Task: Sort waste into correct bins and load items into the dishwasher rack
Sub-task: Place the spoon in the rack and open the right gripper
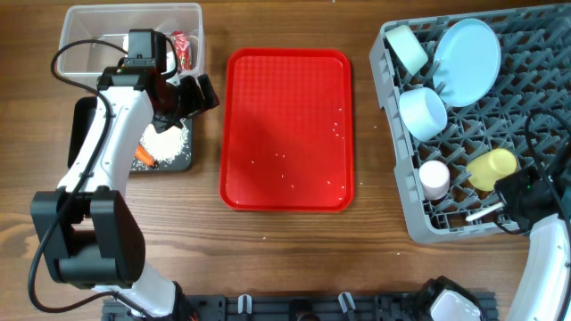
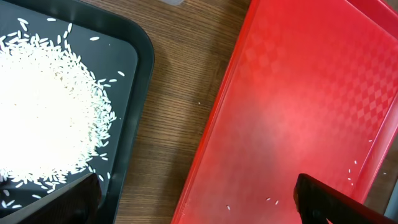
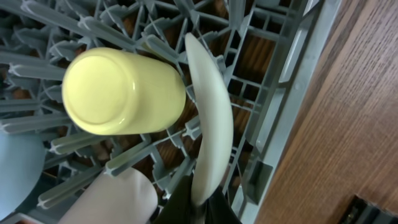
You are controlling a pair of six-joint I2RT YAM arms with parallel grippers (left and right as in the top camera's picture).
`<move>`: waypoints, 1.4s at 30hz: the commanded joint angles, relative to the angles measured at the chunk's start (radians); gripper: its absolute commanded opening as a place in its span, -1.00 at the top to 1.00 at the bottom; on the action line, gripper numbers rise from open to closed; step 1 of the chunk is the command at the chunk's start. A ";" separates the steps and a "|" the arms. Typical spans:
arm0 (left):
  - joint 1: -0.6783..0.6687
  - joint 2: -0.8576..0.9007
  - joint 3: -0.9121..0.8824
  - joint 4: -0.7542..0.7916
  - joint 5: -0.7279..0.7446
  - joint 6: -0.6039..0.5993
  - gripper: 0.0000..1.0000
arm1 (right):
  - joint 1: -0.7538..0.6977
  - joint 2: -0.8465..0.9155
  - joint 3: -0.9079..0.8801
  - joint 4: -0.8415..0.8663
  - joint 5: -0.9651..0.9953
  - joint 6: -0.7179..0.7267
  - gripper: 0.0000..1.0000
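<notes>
Overhead: my left gripper [image 1: 198,95] hangs over the far right corner of the black tray [image 1: 178,164], with its fingers spread wide and empty. That tray sits at the left of the tabletop [image 1: 294,259]. It holds a heap of rice [image 1: 165,141] and a carrot [image 1: 144,158] toward its near edge. The clear tub [image 1: 107,22] lies just beyond it with a red wrapper [image 1: 181,49] inside. The red tray [image 1: 285,107] in the middle carries a few stray grains. At the right, the rack [image 1: 403,205] holds the plate [image 1: 468,58], a pale bowl [image 1: 406,46], a pale blue bowl [image 1: 424,111], the pink cup [image 1: 434,178] and the yellow cup [image 1: 492,167]. My right gripper [image 1: 506,207] is at the rack's near right, clenched on the white spoon [image 1: 482,212].

Left wrist: the two fingers [image 2: 74,199] stand far apart at the bottom edge with nothing between them. Below them I see the rice-covered black tray, a strip of tabletop and the red tray.

Right wrist: the spoon's end is pinched between my fingers [image 3: 180,208]. The spoon lies over the rack's pegs, just right of the yellow cup, which is on its side.
</notes>
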 commanded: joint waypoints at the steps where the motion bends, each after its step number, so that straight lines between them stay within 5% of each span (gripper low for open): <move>1: 0.003 -0.011 0.001 0.003 -0.002 -0.010 -0.99 | -0.004 0.000 -0.060 0.042 0.021 0.016 0.91; 7: 0.003 -0.011 0.001 0.003 -0.002 -0.010 -1.00 | -0.004 0.000 -0.116 0.098 0.029 0.034 0.91; 13: 0.003 -0.011 0.001 0.003 -0.002 -0.010 -1.00 | -0.004 0.000 -0.116 0.108 0.029 0.030 -0.01; 19: 0.003 -0.011 0.001 0.003 -0.002 -0.010 -1.00 | -0.004 0.000 -0.110 0.111 -0.013 -0.003 -0.12; 27: 0.003 -0.011 0.001 0.003 -0.002 -0.010 -1.00 | -0.004 -0.029 0.042 0.071 -0.307 -0.306 -0.51; 35: 0.003 -0.011 0.001 0.003 -0.002 -0.010 -1.00 | -0.002 -0.092 0.230 -0.054 -0.550 -0.644 -0.68; 42: 0.003 -0.011 0.001 0.003 -0.002 -0.010 -1.00 | 0.065 -0.165 0.308 -0.076 -0.665 -0.779 -0.79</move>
